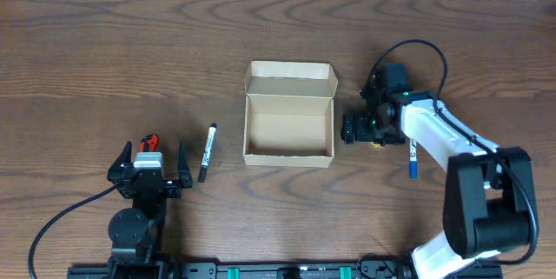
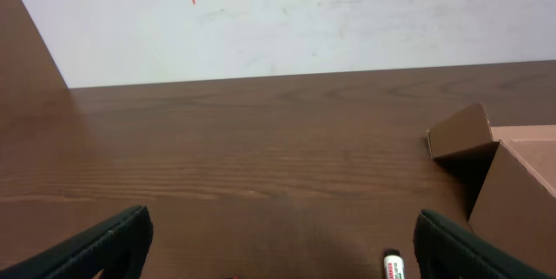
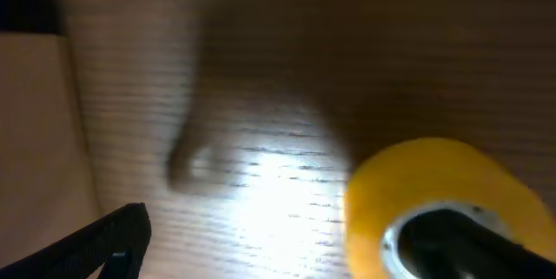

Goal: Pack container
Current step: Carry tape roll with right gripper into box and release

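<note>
Container [image 1: 287, 131]: tan cardboard box at the middle of the wooden surface [image 1: 87, 53], with its lid flap folded back on the far side and its inside open to the overhead view.

My right claw [image 1: 360, 129] sits just beside the box's right wall, jaws apart. In the blurred right wrist view, one finger [image 3: 104, 244] shows at the lower left. The other seems to reach into the hole of a yellow tape roll [image 3: 426, 183] lying on the surface. I cannot tell whether it touches the roll. A blue marker [image 1: 413, 162] lies right of the box, partly under my right arm.

My left claw [image 1: 154, 153] rests at the near left, well apart from the box, jaws wide apart. A black marker [image 1: 207, 152] lies between this claw and the box, pointing roughly near to far. A small red-orange item [image 1: 150, 141], too small to name, sits at the claw's far side.
</note>
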Robot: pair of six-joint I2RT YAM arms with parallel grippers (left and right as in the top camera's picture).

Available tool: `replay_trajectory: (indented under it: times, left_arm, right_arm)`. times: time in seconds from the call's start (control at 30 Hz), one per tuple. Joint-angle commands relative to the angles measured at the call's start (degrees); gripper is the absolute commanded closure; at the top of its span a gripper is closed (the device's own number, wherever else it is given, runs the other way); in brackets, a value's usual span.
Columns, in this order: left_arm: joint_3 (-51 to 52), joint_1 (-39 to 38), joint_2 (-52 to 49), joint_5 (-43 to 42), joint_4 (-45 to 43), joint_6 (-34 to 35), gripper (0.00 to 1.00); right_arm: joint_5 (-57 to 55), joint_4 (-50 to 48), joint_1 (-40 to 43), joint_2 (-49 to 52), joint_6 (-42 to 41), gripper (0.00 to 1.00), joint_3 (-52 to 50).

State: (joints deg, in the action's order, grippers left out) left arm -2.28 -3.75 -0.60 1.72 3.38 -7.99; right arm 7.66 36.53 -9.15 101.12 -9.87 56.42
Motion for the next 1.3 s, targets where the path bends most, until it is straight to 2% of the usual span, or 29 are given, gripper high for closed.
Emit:
replay_trajectory:
  times: [0.0,0.07,0.13,0.53,0.87,1.0,1.17,1.2,1.27]
  left_arm:
    - [1.9,0.4,0.4,0.2,0.9,-1.0,0.05]
    - [1.9,0.4,0.4,0.2,0.9,-1.0,0.05]
    - [1.9,0.4,0.4,0.2,0.9,-1.0,0.05]
    - [1.9,0.4,0.4,0.2,0.9,-1.0,0.05]
    - [1.9,0.4,0.4,0.2,0.9,-1.0,0.05]
    - [1.9,0.4,0.4,0.2,0.9,-1.0,0.05]
    - [1.9,0.4,0.4,0.2,0.9,-1.0,0.05]
    - [1.9,0.4,0.4,0.2,0.9,-1.0,0.05]
    - [1.9,0.4,0.4,0.2,0.9,-1.0,0.05]
  right_arm:
    - [0.7,-0.2,-0.4,2.9,-0.7,0.2,-0.3]
    - [0.7,-0.4,-0.4,4.0,-0.6,0.49,-0.3]
    - [0.7,-0.4,-0.4,4.5,-0.8,0.99,-0.3]
    - [1.5,-1.6,-0.3,4.1,-0.8,0.99,1.8]
    - [1.6,4.2,-0.3,-6.1,-0.8,0.99,21.8]
    - [6.8,6.1,-2.6,-10.5,7.2,0.98,26.2]
    - [19.4,13.1,-9.0,-10.6,21.7,0.99,26.4]
    - [20.0,17.0,-12.3,-10.5,28.5,0.99,26.4]
    - [19.2,20.6,-15.6,-10.5,35.4,0.99,26.4]
